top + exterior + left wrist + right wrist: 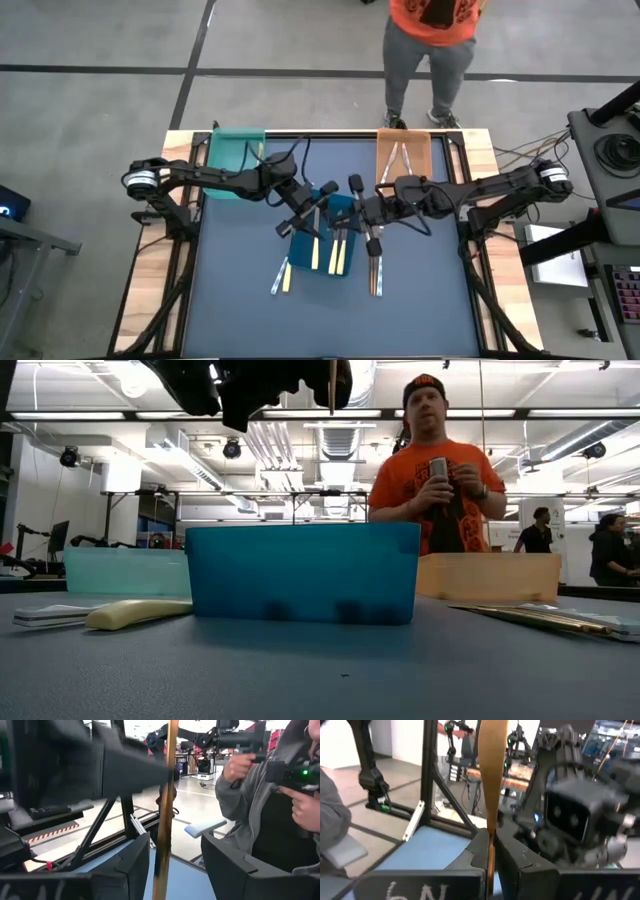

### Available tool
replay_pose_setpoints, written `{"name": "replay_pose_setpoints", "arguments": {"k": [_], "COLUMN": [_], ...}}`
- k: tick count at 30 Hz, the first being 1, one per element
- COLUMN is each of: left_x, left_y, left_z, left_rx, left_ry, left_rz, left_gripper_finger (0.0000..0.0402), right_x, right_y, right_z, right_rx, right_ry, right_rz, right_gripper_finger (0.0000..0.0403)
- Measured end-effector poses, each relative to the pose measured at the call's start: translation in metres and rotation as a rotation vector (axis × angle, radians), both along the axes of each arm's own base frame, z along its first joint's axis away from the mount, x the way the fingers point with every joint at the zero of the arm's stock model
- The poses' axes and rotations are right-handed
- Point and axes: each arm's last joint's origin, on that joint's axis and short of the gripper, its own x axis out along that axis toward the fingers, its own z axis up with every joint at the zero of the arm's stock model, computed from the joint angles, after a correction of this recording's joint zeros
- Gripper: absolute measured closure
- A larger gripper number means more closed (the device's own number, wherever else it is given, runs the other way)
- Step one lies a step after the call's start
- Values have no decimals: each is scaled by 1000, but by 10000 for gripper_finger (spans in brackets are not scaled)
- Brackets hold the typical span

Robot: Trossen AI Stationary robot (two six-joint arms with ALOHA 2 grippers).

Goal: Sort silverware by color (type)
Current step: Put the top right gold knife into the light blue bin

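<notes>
1. On the far left of the desk point(240, 300), the teal tray point(236, 156) sits at the back edge, and the left arm reaches across in front of it toward the middle.
2. Two utensils point(281, 276), one silvery and one cream-handled, lie on the desk just left of the blue tray point(330, 238).
3. The left tool point(313, 203) hovers above the blue tray's far-left part; its own camera shows the fingers point(131, 865) spread apart, with a gold-tan utensil point(166, 810) standing upright in the gap between them, touching neither.
4. Several cream-handled utensils point(336, 255) lie inside the blue tray.
5. The right tool point(352, 187) is right beside the left one, over the blue tray's far-right corner; its fingers point(476, 851) are pinched tight on that same gold-tan utensil.
6. Copper-gold and silvery utensils point(375, 270) lie on the desk just right of the blue tray.
7. The orange tray point(404, 155) holds two utensils at the back right.
8. A person point(430, 50) stands beyond the desk.
</notes>
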Motion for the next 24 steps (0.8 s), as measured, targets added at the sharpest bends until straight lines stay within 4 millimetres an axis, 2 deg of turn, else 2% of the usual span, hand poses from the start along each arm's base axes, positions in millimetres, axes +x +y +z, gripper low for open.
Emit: {"name": "replay_pose_setpoints", "arguments": {"k": [5, 11, 16, 20, 24], "left_x": [0, 0, 1, 1, 2], "left_y": [0, 1, 2, 2, 4], "left_z": [1, 1, 1, 1, 2], "left_rx": [-4, -11, -42, -82, -141], "left_ry": [-1, 5, 36, 78, 117], "left_rz": [9, 20, 63, 76, 168], "left_gripper_finger": [278, 386, 394, 396, 397], "right_x": [3, 4, 3, 3, 4], "right_y": [-4, -4, -4, -4, -7], "right_z": [-5, -7, -8, -9, -10], "right_rx": [-4, -10, -31, -36, -39], "right_ry": [21, 31, 46, 54, 65], "right_rz": [-13, -12, -11, -14, -37], "right_gripper_finger": [392, 392, 388, 373, 355]}}
